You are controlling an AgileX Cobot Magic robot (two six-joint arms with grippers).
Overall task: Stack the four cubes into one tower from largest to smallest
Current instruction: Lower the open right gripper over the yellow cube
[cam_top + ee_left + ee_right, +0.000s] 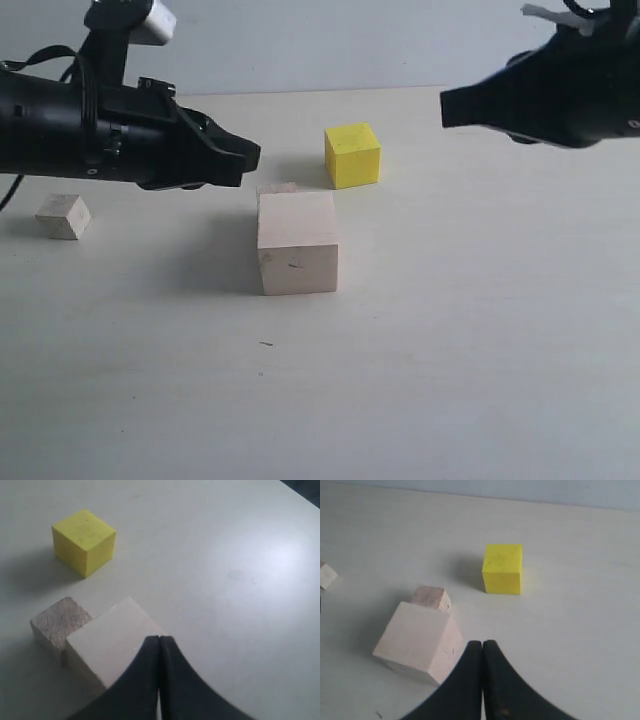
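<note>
The large pale wood cube [297, 243] [111, 641] [416, 639] stands mid-table. Right behind it, mostly hidden in the exterior view, sits the brownish grained cube [277, 188] [59, 622] [431, 598]. The bright yellow cube [352, 155] [84, 541] [503, 568] stands apart, farther back to the right. The smallest pale cube [63, 216] [326, 575] lies far left. My left gripper [252, 155] [159, 639] hovers shut and empty, above and left of the large cube. My right gripper [447, 108] [483, 643] hangs shut and empty, high at the right.
The pale table [450, 330] carries only the cubes. A small dark speck [266, 344] lies in front of the large cube. The table's far edge meets a plain wall [330, 40].
</note>
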